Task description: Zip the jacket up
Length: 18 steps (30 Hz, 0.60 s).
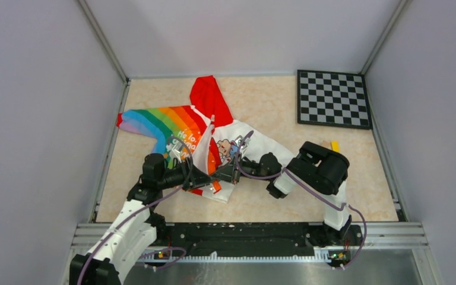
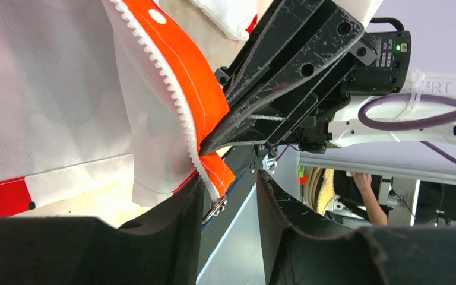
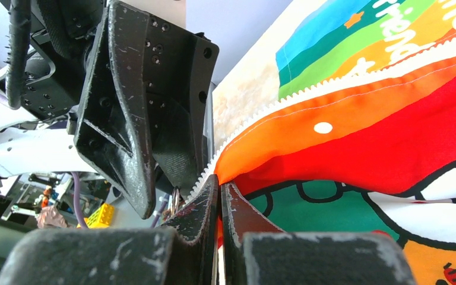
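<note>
The jacket [image 1: 214, 133] lies mid-table: red hood at the back, rainbow sleeve to the left, white bear-print half to the right. Its front edge is an orange zipper tape [image 2: 181, 71] with white teeth. My right gripper [image 3: 219, 185] is shut on this orange edge [image 3: 309, 127] near its lower end; in the top view it [image 1: 225, 174] meets my left gripper [image 1: 202, 179]. My left gripper [image 2: 228, 208] is open. The tape's end and a metal zipper piece [image 2: 216, 208] hang between its jaws, against the left finger [image 2: 172, 231].
A black-and-white checkerboard [image 1: 333, 98] lies at the back right. A small yellow item [image 1: 335, 145] shows behind the right arm. Grey walls enclose the table on three sides, with a metal rail [image 1: 249, 228] along the near edge.
</note>
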Tool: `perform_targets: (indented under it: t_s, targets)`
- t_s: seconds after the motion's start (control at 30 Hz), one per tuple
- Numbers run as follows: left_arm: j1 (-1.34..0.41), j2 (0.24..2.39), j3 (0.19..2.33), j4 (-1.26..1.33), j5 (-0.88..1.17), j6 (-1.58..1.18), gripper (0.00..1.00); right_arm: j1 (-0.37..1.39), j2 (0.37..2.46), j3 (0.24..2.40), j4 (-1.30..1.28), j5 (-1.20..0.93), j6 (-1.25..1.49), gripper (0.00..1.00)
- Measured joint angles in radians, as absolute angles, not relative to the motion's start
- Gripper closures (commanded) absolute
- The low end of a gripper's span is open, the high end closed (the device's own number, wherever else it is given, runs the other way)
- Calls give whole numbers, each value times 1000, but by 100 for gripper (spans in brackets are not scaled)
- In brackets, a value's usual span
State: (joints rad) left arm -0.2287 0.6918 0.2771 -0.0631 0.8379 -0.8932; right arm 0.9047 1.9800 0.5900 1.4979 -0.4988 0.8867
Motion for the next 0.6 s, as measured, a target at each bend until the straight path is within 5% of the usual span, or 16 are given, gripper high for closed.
perform_targets:
  t_s: [0.37, 0.6]
  targets:
    - [-229, 752, 286, -76, 795, -870, 76, 905, 1980, 590, 1498, -495, 887, 100]
    - [-229, 847, 346, -88, 783, -807, 96, 904, 1980, 590, 1495, -468, 887, 100]
